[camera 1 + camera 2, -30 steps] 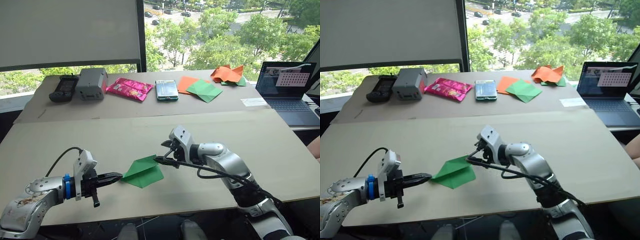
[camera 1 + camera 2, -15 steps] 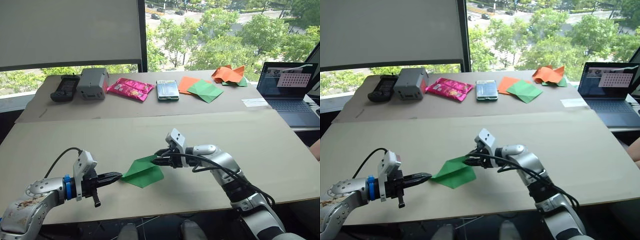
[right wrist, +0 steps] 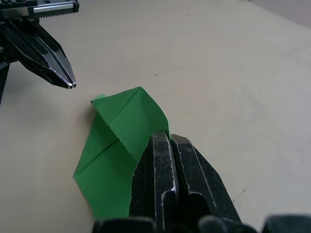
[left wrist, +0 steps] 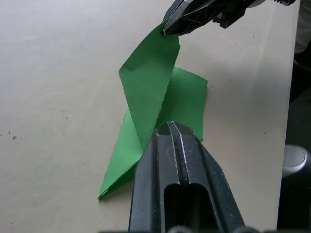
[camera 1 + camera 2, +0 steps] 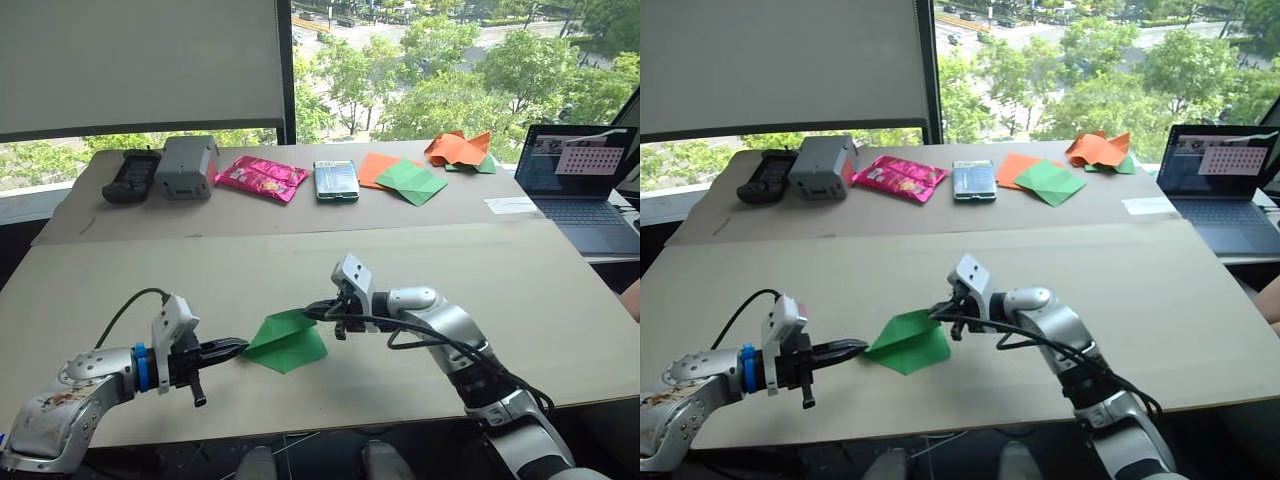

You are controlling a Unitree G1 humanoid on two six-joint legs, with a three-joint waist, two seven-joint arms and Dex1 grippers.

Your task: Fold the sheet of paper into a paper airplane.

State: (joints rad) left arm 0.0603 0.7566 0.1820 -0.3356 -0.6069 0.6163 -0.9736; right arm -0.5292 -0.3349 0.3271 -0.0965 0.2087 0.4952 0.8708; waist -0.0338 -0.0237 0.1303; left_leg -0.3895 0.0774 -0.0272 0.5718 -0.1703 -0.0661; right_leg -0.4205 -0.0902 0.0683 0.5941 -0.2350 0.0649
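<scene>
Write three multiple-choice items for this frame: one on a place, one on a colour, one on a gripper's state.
1. Where does the laptop stand?
A. far right of the table
B. far left
C. centre

2. What colour is the snack packet beside the grey box?
A. blue
B. pink
C. yellow

3. What is the right gripper doing?
A. hanging open
B. pinching the green paper
C. gripping the phone

Key: 1 A, it stands at the table's right edge. 2 B, its wrapper is bright pink. 3 B, its fingers are closed on the paper's raised flap.
</scene>
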